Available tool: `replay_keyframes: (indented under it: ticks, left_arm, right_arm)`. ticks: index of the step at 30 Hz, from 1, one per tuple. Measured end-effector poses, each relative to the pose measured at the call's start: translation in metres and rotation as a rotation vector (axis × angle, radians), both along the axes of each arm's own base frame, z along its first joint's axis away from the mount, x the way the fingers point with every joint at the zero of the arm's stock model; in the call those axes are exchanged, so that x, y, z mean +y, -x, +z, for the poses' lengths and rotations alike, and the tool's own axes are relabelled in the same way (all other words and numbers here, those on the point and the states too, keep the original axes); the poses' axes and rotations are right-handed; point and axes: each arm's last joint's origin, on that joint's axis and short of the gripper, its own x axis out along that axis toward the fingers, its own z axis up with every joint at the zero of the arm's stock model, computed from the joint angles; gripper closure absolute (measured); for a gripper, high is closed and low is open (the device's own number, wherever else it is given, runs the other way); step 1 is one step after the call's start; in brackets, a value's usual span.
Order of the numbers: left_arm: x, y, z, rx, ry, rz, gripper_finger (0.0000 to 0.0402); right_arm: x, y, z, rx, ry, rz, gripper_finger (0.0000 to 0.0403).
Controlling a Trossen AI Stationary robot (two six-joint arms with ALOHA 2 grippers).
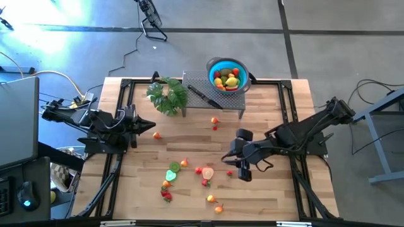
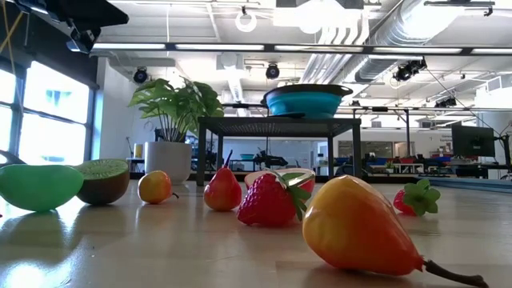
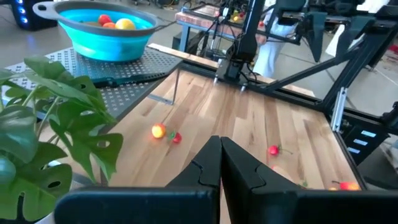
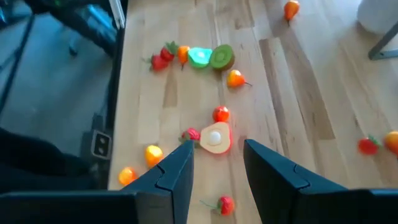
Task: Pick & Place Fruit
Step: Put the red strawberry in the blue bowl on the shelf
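The right claw [image 1: 243, 169] hangs released and empty over the desk [image 1: 265, 120], so a pick seems in hand. Scattered fruit [image 1: 207, 172] lies just beside and beyond it; the blue bowl [image 1: 227, 74] sits well apart on its rack. Next it must choose one piece, descend and clench. The left claw [image 1: 149, 126] waits clenched, empty.

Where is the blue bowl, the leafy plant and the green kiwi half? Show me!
blue bowl [image 1: 212, 65]: high view, on its blue rim at the left side.
leafy plant [image 1: 168, 95]: high view, on the middle of its green leaves.
green kiwi half [image 4: 221, 56]: right wrist view, on its cut green face.
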Motion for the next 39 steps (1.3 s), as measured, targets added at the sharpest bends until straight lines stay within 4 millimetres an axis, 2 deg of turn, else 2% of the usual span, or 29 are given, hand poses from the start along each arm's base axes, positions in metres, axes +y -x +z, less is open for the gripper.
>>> replay_keyframes:
  ticks: [4, 9, 15, 18, 21, 25, 29, 39]
  left_arm:
    - [0.000, 0.000, -0.001, 0.005, -0.004, 0.013, 0.0402]
    - [0.001, 0.000, -0.001, 0.005, -0.005, 0.015, 0.0402]
    - [0.001, 0.000, -0.001, 0.005, -0.005, 0.016, 0.0402]
    - [0.001, 0.000, -0.001, 0.005, -0.005, 0.016, 0.0402]
    - [0.001, 0.000, -0.001, 0.005, -0.005, 0.016, 0.0402]
    - [0.001, 0.000, -0.001, 0.005, -0.005, 0.016, 0.0402]
    - [0.001, 0.000, -0.001, 0.005, -0.005, 0.017, 0.0402]
    - [0.001, 0.000, -0.001, 0.005, -0.006, 0.019, 0.0402]
  right_arm:
    - [0.004, -0.009, -0.012, 0.023, 0.093, 0.053, 0.0270]
    - [0.007, -0.019, -0.024, 0.047, 0.145, 0.033, 0.0263]
    - [0.006, -0.025, -0.031, 0.066, 0.164, 0.052, 0.0198]
    - [0.006, -0.025, -0.031, 0.061, 0.206, 0.112, 0.0163]
    - [0.007, -0.025, -0.031, 0.056, 0.264, 0.190, 0.0145]
    - [0.008, -0.024, -0.031, 0.051, 0.298, 0.230, 0.0146]
    - [0.006, -0.030, -0.039, 0.085, 0.296, 0.215, 0.0160]
    - [0.022, -0.049, -0.081, 0.223, 0.269, 0.350, 0.0174]
